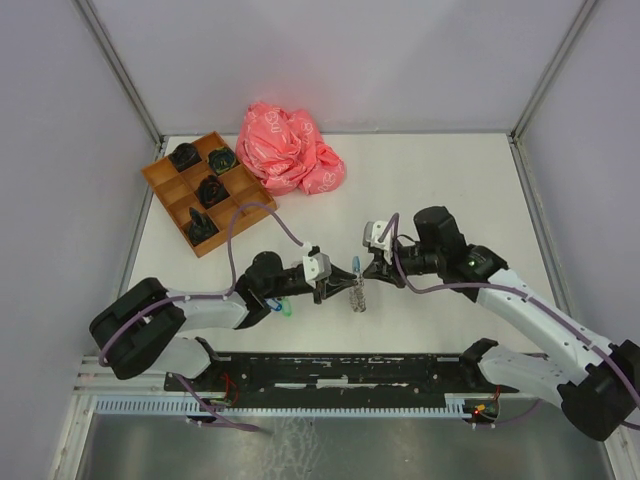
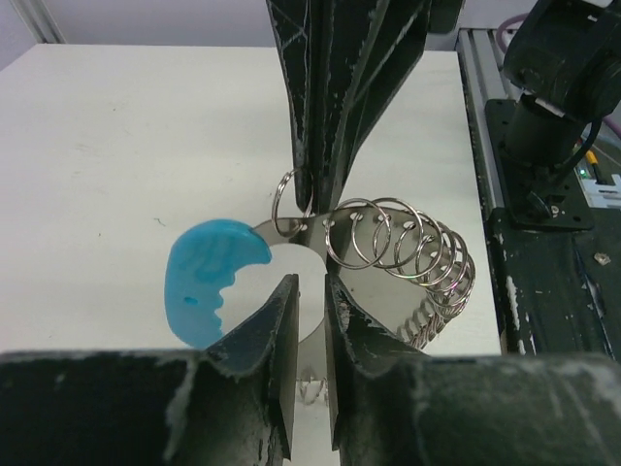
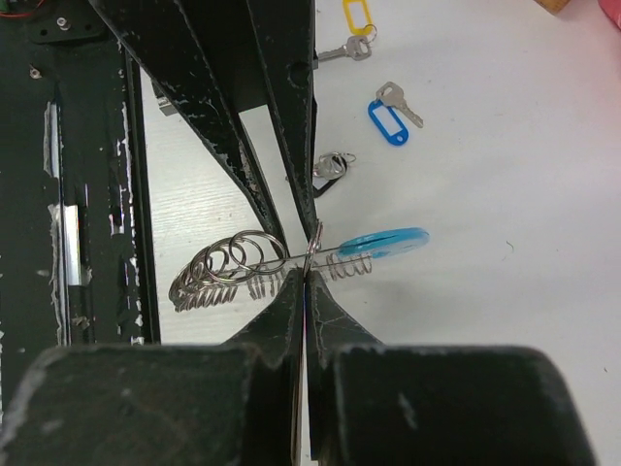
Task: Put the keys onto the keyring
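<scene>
Keyring (image 3: 383, 241) pinched in right tool (image 3: 309, 272), keys (image 3: 393, 109) well apart

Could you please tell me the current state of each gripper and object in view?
right gripper, shut on the keyring.
left gripper, jaws slightly apart, close to the keyring.
keyring, pinched, coils spread apart.
yellow-tagged key, loose on the table.
blue-tagged key, loose on the table.
black-tagged key, loose on the table.
</scene>
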### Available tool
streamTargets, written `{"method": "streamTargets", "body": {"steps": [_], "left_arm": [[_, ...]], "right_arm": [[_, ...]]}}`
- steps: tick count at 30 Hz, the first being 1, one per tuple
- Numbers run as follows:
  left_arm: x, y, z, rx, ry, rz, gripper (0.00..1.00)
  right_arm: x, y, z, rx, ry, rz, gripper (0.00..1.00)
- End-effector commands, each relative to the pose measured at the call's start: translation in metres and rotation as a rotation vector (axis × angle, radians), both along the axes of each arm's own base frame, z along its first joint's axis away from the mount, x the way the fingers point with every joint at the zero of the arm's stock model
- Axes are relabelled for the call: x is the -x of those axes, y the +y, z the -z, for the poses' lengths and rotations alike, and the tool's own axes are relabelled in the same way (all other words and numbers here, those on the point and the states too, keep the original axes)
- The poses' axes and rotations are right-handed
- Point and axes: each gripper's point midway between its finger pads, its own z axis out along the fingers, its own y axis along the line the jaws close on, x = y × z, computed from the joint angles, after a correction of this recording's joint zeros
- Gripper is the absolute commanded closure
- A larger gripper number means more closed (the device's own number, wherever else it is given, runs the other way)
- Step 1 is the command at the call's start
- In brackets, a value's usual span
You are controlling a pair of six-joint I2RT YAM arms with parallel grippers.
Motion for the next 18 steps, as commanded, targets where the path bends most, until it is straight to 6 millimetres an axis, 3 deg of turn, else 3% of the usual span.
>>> {"method": "streamTargets", "body": {"steps": [1,9,18], "left_arm": [[-0.002,-0.001,-0.013,-0.013,-0.098,0.013,0.76],[-0.008,0.004,-0.020,0.004,-0.151,-0.034,0.72],[0.003,0.002,-0.029,0.065,-0.192,0.022,0.69]], "right_arm": [[0.006,-0.007,-0.010,0.104,-0.028,-0.048,0.99],[0.007,-0.016,-0.003,0.334,-0.038,-0.078,0.99],[0.004,-0.009,0.004,0.353,-0.036,-0.105,0.99]]}}
